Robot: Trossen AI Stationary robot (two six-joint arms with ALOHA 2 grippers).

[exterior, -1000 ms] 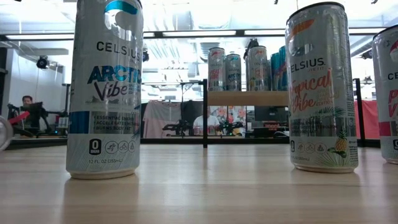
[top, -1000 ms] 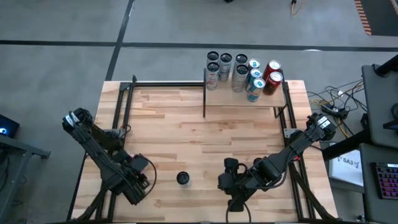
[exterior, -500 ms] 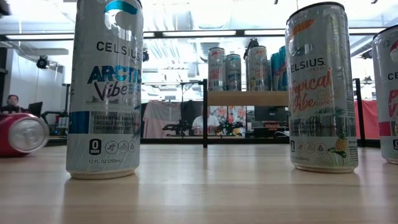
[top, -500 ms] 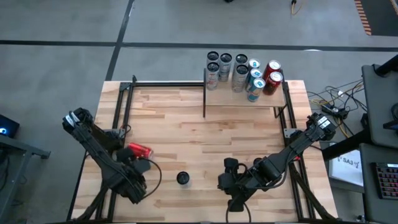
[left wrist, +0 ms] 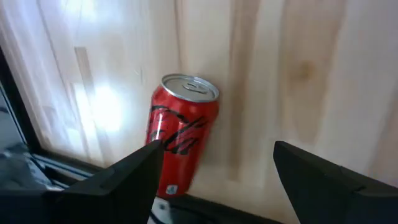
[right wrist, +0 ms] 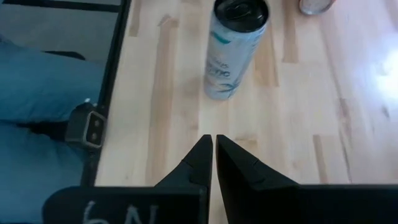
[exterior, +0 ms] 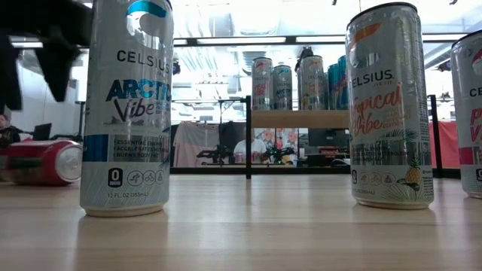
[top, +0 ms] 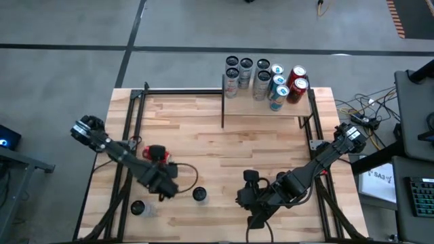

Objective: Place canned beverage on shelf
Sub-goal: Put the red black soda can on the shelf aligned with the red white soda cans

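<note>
A red can (top: 154, 153) lies on its side on the tabletop at the left; in the left wrist view the red can (left wrist: 180, 140) shows ahead of my open fingers. My left gripper (top: 166, 186) hovers open just on its near side, touching nothing; in the low view it is a dark shape (exterior: 41, 45). A tall pale can (top: 199, 194) stands upright at the front middle. My right gripper (right wrist: 214, 155) waits shut to its right. The shelf (top: 268, 102) at the far right carries several upright cans.
Another can (top: 139, 208) sits near the front left corner. In the low view two tall cans (exterior: 124, 105) (exterior: 388, 105) stand close to the front edge, a third (exterior: 471, 113) at the right. Black frame rails (top: 129, 108) run along the table's sides.
My left gripper has swung from the front left corner toward the table's middle and rolled about its wrist, staying open. The red can has come out from under the arm, lying on its side; it has turned and shifted slightly toward the far edge. The corner can is uncovered.
</note>
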